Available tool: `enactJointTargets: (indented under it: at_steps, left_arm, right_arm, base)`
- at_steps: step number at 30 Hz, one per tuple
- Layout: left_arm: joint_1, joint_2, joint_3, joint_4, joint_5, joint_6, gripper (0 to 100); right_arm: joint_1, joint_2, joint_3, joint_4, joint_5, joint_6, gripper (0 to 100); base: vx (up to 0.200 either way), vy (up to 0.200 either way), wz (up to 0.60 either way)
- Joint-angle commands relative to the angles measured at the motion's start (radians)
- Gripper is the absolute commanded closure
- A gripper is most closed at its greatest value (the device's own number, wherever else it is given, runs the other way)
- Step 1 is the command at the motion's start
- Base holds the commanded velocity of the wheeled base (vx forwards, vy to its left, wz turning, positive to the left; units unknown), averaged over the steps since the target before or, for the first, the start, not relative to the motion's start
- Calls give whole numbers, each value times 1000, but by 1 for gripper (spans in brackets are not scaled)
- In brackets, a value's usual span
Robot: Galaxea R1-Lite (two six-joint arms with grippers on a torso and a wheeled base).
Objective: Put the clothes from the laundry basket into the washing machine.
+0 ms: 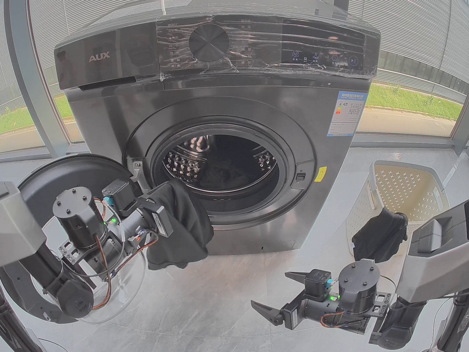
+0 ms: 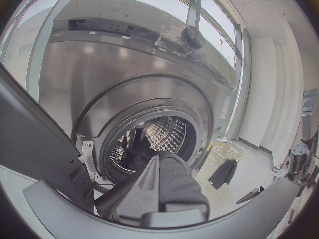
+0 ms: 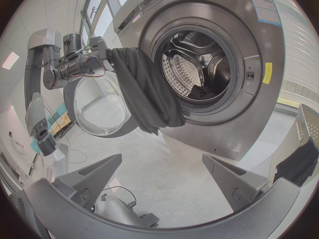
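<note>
A black garment point(image 1: 181, 231) hung from the left gripper point(image 1: 163, 211), whose fingers were clamped on its upper edge. It sat just in front of the lower left rim of the washing machine's point(image 1: 220, 99) round opening point(image 1: 222, 169). The cloth drooped below that rim, outside the drum and clear of the floor point(image 1: 220, 289). Inside the drum lay some dark clothing point(image 3: 199, 92), low against the far wall. The machine's door point(image 1: 58, 187) stood swung open to the left, behind the left arm. To the right of the machine the pale laundry basket point(image 1: 410, 191) stood on the floor, with a second black garment point(image 1: 380, 235) draped over its near rim. The right gripper point(image 1: 278, 299) hovered low over the tiles, near and to the right of the machine and just left of the basket. Its fingers were spread wide and held nothing.
</note>
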Motion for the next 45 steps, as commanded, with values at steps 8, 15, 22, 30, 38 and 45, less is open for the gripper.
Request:
enactJointTargets:
  at_steps: [8,15,22,30,38,45]
  left_arm:
    - [-71,-80,76,0,9,-16,100]
    - [-97,-97,134,-2,11,-15,100]
    - [-102,-107,164,-2,11,-4,100]
    - [-102,-91,176,-2,18,0,100]
    - [-109,-81,179,0,18,2,100]
    - [-111,-81,182,-2,18,2,100]
  right_arm:
    - [-138,-193,40,0,-3,-2,0]
    - [-213,-202,40,-2,0,-5,0]
    - [-204,-205,41,-2,-1,-5,0]
    - [-199,-204,46,-2,-1,-2,0]
    - [-188,-205,46,-2,-1,0,0]
    - [-187,-205,46,-2,-1,0,0]
  base:
    - [0,0,0]
    - [0,0,0]
    - [0,0,0]
    - [25,0,0]
    - [200,0,0]
    - [29,0,0]
